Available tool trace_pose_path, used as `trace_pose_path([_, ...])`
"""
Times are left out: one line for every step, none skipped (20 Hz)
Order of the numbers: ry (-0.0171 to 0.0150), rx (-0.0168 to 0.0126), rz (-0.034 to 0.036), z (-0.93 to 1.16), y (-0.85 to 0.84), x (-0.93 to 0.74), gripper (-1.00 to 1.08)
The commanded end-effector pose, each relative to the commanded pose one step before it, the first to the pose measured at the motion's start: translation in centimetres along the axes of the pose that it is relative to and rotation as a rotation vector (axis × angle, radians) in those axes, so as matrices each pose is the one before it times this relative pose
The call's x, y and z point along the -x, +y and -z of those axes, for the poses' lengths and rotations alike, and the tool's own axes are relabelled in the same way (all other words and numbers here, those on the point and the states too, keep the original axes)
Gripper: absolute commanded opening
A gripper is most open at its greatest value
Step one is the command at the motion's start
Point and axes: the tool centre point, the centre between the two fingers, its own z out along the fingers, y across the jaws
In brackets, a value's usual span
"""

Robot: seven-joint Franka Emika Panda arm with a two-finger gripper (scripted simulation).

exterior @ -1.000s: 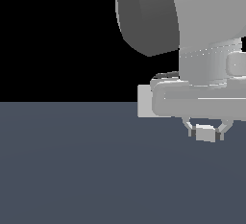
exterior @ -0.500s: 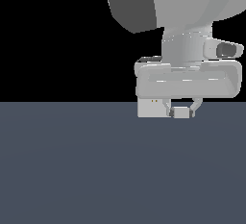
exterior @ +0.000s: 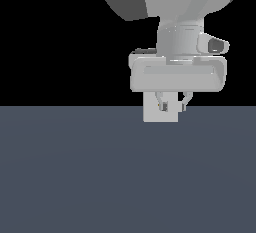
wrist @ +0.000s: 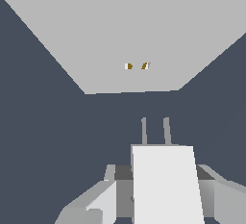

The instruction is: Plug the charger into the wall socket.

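The gripper (wrist: 158, 194) holds the charger (wrist: 166, 184), its jaws drawn in narrow against the block's two sides. In the wrist view the charger's white top face fills the foreground, with a grey finger (wrist: 98, 201) showing at each flank, and two thin prongs (wrist: 154, 130) jut from its front end toward the socket (wrist: 120, 31). The prongs stop short of the plate, with a band of dark desk (wrist: 43, 136) between their tips and its edge. Two small yellowish holes (wrist: 137, 66) sit at the plate's centre, roughly in line with the prongs.

The exterior view shows little of this detail. There the gripper (exterior: 173, 106) hangs beneath the arm's (exterior: 180, 42) broad pale hand, just above the desk (exterior: 75, 177), and its fingertips (exterior: 163, 105) overlap the socket (exterior: 152, 114), a small pale square standing upright at the desk's far edge. The charger cannot be made out against the plate, and no prongs are visible from this side, only one of the holes.
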Motion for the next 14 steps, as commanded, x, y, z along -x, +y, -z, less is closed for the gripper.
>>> trace_pose_path([-0.00096, -0.00814, 0.02533, 0.229, -0.421, -0.236, -1.00])
trace_pose_path([-0.00029, -0.00206, 0.00610, 0.054, -0.110, -0.056, -1.00])
trace_pose_path([-0.00030, -0.00158, 0.00456, 0.039, -0.083, -0.039, -1.00])
trace_pose_path([-0.00030, -0.00111, 0.00303, 0.024, -0.058, -0.022, -1.00])
trace_pose_path([-0.00030, -0.00064, 0.00153, 0.009, -0.034, -0.005, -1.00])
trace_pose_path([0.00000, 0.00000, 0.00000, 0.015, -0.007, 0.010, -1.00])
trace_pose_path([-0.00053, -0.00015, -0.00042, -0.034, -0.007, 0.014, -1.00])
trace_pose_path([0.00000, 0.00000, 0.00000, 0.000, 0.000, 0.000, -1.00])
trace_pose_path([0.00000, 0.00000, 0.00000, 0.000, 0.000, 0.000, -1.00])
trace_pose_path([0.00000, 0.00000, 0.00000, 0.000, 0.000, 0.000, -1.00])
trace_pose_path([-0.00014, 0.00010, -0.00046, -0.011, 0.008, 0.011, -1.00])
trace_pose_path([0.00000, 0.00000, 0.00000, -0.005, 0.000, -0.017, -1.00])
trace_pose_path([0.00000, 0.00000, 0.00000, -0.016, -0.001, -0.053, -1.00])
trace_pose_path([0.00000, 0.00000, 0.00000, -0.026, -0.001, -0.088, -1.00])
